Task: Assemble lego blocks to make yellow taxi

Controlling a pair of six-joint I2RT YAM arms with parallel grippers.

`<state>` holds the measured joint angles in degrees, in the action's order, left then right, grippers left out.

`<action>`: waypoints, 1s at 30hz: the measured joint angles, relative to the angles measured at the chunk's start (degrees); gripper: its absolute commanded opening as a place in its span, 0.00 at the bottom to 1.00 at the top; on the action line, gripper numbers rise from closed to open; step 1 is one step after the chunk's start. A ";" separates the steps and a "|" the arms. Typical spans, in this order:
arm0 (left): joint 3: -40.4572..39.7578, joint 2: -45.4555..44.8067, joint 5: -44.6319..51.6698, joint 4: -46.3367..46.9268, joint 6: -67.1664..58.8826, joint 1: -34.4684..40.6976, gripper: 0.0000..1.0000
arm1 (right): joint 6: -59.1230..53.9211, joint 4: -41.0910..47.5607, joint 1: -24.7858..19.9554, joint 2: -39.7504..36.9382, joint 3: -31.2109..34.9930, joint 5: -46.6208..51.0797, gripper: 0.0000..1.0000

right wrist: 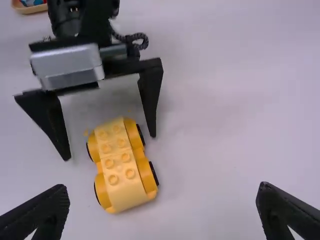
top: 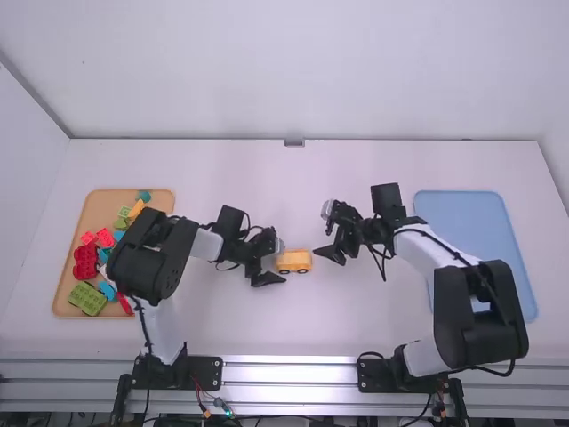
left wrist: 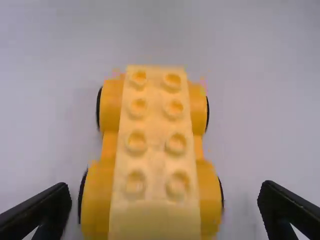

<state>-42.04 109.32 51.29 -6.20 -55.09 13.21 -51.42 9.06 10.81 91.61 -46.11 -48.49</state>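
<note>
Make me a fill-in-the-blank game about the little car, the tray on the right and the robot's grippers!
1. The little car has ____ round bumps on top.
2. The big tray on the far right is coloured ____.
3. The left gripper and the right gripper are both ____, not shut.

Missing words: eight; blue; open.

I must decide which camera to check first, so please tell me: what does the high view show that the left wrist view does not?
High view: the tan tray with loose blocks, the blue tray and the right arm.
Left wrist view: round studs in two rows on top of the yellow car.
Both: that car with its dark wheels, and the left end effector.
</note>
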 measured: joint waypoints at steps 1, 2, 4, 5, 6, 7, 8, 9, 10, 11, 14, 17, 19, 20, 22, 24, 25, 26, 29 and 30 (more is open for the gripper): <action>0.11 -1.90 -0.98 2.43 0.07 -0.90 0.99 | 0.13 -0.02 0.24 0.00 0.00 0.24 0.98; 0.15 -3.96 -1.90 4.81 0.07 -1.86 0.99 | -0.02 -0.09 0.48 0.00 0.00 0.48 0.99; 0.17 -9.81 -3.48 10.25 0.09 -4.66 0.99 | 0.04 -0.55 0.85 0.00 0.00 0.87 0.98; 0.17 -11.76 -3.80 11.58 0.35 -5.73 0.99 | 0.02 -0.72 0.87 0.00 0.00 0.87 0.98; 0.17 -14.60 -4.22 13.22 1.20 -7.26 0.99 | 0.02 -0.98 0.85 0.00 0.00 0.87 0.99; 0.15 -18.47 -5.05 14.99 2.75 -9.79 0.99 | 0.11 -1.40 0.85 0.00 0.00 0.90 0.99; 0.17 -21.09 -6.08 15.78 4.48 -11.74 0.99 | 0.02 -1.55 0.85 0.00 0.00 0.90 0.99; 0.17 -23.23 -7.41 16.13 6.27 -13.49 0.99 | 0.24 -1.75 0.87 0.00 0.00 0.90 0.98; 0.17 -24.81 -8.76 16.13 7.89 -14.91 0.99 | 0.44 -2.01 0.85 0.04 0.00 0.87 0.99; 0.15 -26.88 -11.28 15.74 10.91 -17.00 1.00 | 0.70 -2.43 0.87 0.09 0.00 0.87 0.99; 0.09 -31.19 -20.85 13.99 22.49 -22.86 0.99 | 2.19 -4.13 0.87 0.09 0.00 0.94 0.99; -1.46 -32.92 -29.55 16.55 31.47 -29.00 0.99 | 3.08 -5.57 0.85 0.11 0.00 1.07 0.99; -4.74 -32.59 -33.90 20.72 35.71 -34.05 0.99 | 3.52 -6.58 0.87 0.11 0.00 1.09 0.98; -6.01 -32.24 -34.73 21.84 36.37 -35.17 0.99 | 3.58 -6.82 0.85 0.11 0.00 1.07 0.98; -10.80 -30.08 -36.94 25.77 37.51 -37.94 0.99 | 4.46 -7.87 0.81 0.11 0.00 1.18 0.99; -15.78 -27.04 -38.62 29.24 37.53 -39.50 0.99 | 5.92 -9.11 0.68 0.11 0.00 1.62 0.98; -19.45 -24.61 -39.56 32.20 37.11 -40.28 0.99 | 6.78 -9.75 0.52 0.11 0.00 2.10 0.99; -22.21 -22.62 -40.09 34.18 36.63 -40.79 0.99 | 7.76 -10.19 0.35 0.11 0.00 2.49 0.99; -31.01 -15.91 -41.75 41.75 33.53 -41.92 0.99 | 9.46 -10.38 0.02 0.11 0.00 3.91 0.99; -34.67 -13.03 -42.18 45.07 31.41 -42.18 1.00 | 9.97 -10.36 0.00 0.11 0.00 4.28 0.99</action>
<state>-76.71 96.29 9.10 38.87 -23.68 -28.97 -41.45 -1.30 10.81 91.72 -46.11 -44.21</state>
